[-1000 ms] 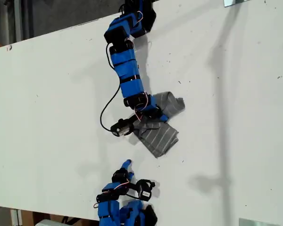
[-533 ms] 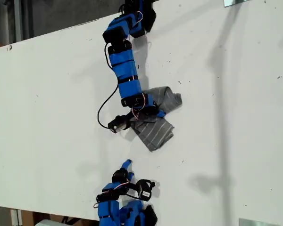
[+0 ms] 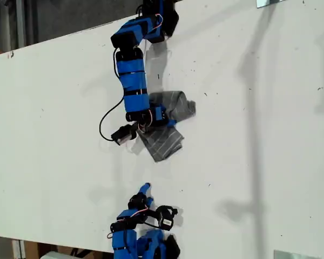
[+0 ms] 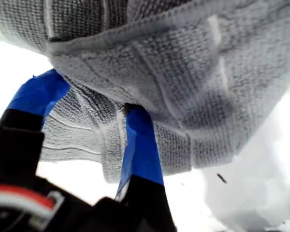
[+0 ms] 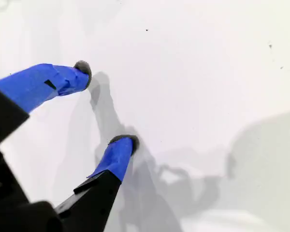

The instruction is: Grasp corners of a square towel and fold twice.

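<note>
The grey striped towel (image 3: 163,144) lies crumpled near the middle of the white table (image 3: 259,135), one bunched part (image 3: 179,104) behind the arm. My first gripper (image 3: 160,120) is down on it and shut on a fold of the cloth. In the first wrist view the towel (image 4: 183,72) drapes over the blue fingers (image 4: 141,145) of that gripper (image 4: 94,113). Which of the corners is held I cannot tell. My second gripper (image 3: 144,189) sits near the exterior view's bottom edge, apart from the towel. It is open (image 5: 105,104) over bare table.
A black cable (image 3: 109,116) loops from the first arm toward the exterior view's left. The table's far edge (image 3: 54,40) runs diagonally at the exterior view's upper left. Metal brackets sit at the upper right (image 3: 270,2) and lower right (image 3: 294,254) of that view.
My first arm has pulled the towel toward the exterior view's left and slightly up, and the cloth has bunched tighter. The second arm has stayed still.
</note>
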`<control>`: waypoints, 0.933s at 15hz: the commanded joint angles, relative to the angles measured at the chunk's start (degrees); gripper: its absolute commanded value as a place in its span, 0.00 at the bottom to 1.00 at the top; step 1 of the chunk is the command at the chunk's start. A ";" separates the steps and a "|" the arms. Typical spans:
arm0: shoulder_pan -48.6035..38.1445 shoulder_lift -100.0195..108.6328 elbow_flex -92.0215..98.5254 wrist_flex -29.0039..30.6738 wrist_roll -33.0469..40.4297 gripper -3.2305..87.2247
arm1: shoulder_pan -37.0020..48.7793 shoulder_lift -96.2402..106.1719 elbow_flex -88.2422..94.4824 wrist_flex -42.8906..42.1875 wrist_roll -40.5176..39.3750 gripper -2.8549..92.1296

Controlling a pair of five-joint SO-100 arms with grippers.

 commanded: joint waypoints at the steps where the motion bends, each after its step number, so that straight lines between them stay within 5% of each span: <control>1: -0.70 0.26 -1.14 -0.35 -0.26 0.32 | -1.41 12.48 -1.41 5.62 -0.26 0.29; 7: -0.62 0.26 -1.14 -0.35 -0.53 0.32 | -12.04 16.79 4.57 5.36 6.59 0.29; 14: -0.44 0.26 -1.14 -0.35 -0.88 0.32 | -14.15 9.76 11.07 -2.29 7.73 0.31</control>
